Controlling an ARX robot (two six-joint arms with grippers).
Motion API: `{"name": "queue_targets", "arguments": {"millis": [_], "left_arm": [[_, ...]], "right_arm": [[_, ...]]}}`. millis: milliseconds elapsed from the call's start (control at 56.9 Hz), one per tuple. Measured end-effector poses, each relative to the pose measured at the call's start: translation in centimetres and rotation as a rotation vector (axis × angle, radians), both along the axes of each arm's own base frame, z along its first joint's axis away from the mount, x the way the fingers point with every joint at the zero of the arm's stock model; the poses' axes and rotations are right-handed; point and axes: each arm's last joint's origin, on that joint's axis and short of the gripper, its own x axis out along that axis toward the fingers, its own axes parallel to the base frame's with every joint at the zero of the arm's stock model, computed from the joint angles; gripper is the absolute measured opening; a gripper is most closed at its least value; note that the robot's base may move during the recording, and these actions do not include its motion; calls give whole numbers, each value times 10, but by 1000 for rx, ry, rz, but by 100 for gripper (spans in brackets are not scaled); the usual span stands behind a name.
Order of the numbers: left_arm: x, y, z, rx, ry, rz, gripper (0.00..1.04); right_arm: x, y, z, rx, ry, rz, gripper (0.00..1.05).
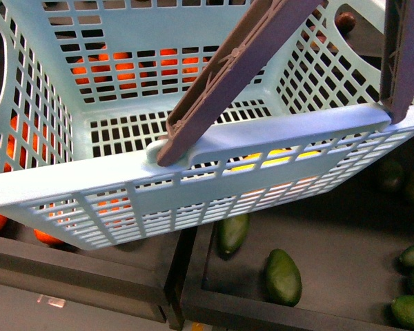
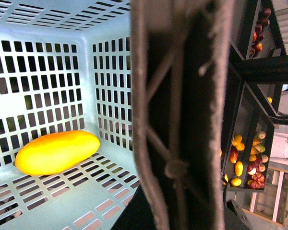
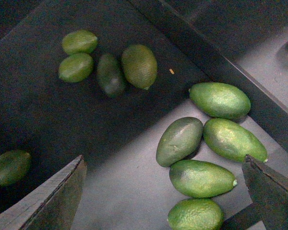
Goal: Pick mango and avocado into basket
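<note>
Spread right gripper [image 3: 163, 160] above the dark-green matte oval avocado [image 3: 179, 141] could catch 1 touching neighbour [image 3: 233, 139] too; left gripper's state I cannot tell.

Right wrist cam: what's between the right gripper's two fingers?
In the right wrist view, the open fingers have bare grey tray floor and a cluster of green avocados between them.
</note>
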Motion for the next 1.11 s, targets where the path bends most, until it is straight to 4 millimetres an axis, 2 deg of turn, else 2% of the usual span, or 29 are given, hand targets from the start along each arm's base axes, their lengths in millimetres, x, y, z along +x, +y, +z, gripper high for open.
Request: {"name": "queue_targets", "arguments": {"millis": [176,369,580,756,949,1108], "left_arm": [[0,-1,0,-4,3,-5,5],[0,0,0,1,0,3,5],[0,0,0,-1,1,2,5],[0,0,0,0,1,2,5],[0,0,0,0,0,2,5],[0,0,0,0,1,2,5]], "right_arm": [[18,-12,-43,52,80,-95,97],[25,-18,-84,89,164,-148,97],[40,0,-124,119,222,-163,97],[51,8,-137,132,237,-175,97],[71,9,-142,134,222,-197,97],[78,8,-150,131,234,-205,97]]}}
